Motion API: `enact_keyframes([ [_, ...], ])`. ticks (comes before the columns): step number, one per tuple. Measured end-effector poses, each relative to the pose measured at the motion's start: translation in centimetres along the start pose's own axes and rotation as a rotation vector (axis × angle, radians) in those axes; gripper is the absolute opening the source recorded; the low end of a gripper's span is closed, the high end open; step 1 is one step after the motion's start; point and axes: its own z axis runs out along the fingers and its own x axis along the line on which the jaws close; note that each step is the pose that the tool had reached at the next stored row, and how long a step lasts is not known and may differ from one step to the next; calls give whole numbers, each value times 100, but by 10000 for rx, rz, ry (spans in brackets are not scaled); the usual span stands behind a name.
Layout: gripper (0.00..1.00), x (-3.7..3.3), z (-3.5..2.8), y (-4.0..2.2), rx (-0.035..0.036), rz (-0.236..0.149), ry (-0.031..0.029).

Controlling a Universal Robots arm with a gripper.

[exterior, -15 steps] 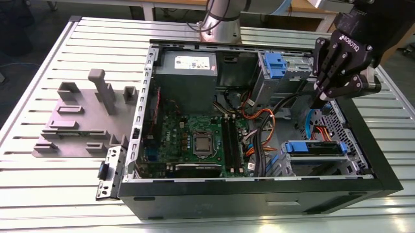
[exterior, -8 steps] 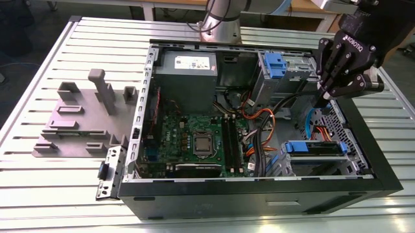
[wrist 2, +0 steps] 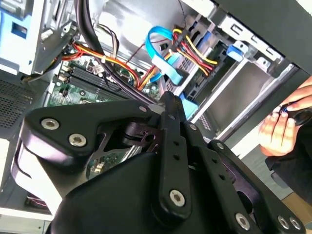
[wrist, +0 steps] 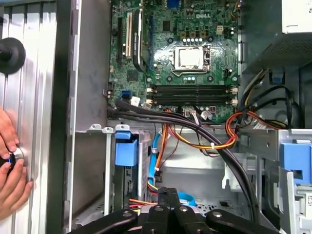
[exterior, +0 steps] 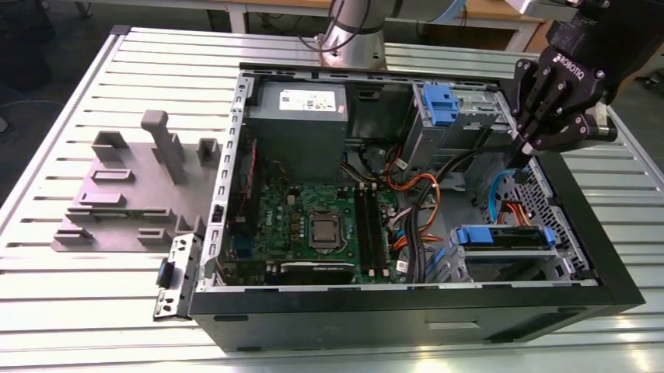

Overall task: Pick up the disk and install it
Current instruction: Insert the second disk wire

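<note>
Broadly, surface: ribbed silver metal table [exterior: 93, 311], long slats running under and past the computer case [exterior: 415, 326].
Landmark: black tower computer case, lying on its side with the side panel off, at the table's middle.
Room: dark floor beyond the table's far edge behind the case; legs and top of a second table [exterior: 239, 9] further back.
Arm base: grey column [exterior: 351, 39] standing on the table just behind the case's rear wall.
Fixture block: grey moulded block with upright posts [exterior: 135, 194], on the table beside the case, toward the exterior view's left, close to but apart from its wall.
Inside the case: green motherboard [exterior: 316, 221] on the floor of the case; grey power-supply box [exterior: 301, 116] at the rear corner; orange, black and blue cables [wrist: 214, 141] across the middle.
Claw: clenched [exterior: 518, 153], fingertips together with nothing seen between them; poised over the case's open side near the wall on the exterior view's right, tips [wrist: 167, 191] pointing down over the cables.
Disk: seated in the drive cage at the case's front corner [exterior: 503, 236], blue carrier front showing; label face hidden; apart from the claw.
Hands: a person's hands [wrist: 10, 165] on the table just outside the case wall.
</note>
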Motion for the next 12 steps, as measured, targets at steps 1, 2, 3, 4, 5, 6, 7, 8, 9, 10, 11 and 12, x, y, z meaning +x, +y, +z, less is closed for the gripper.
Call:
enact_keyframes([
  [1,11,-13,3,-9,0,0,3],
  [2,11,-26,6,-18,0,1,9],
  [3,11,-36,10,-26,0,2,17],
  [4,11,-45,15,-36,0,2,29],
  [5,11,-54,19,-44,0,3,51],
  [6,11,-63,22,-53,0,5,78],
  [7,11,-72,24,-62,0,7,110],
  [8,11,-77,25,-68,0,9,136],
  [9,11,-77,26,-69,0,10,153],
  [10,11,-77,25,-69,0,11,155],
  [11,11,-77,25,-69,0,10,157],
  [12,11,-77,25,-69,0,11,159],
])
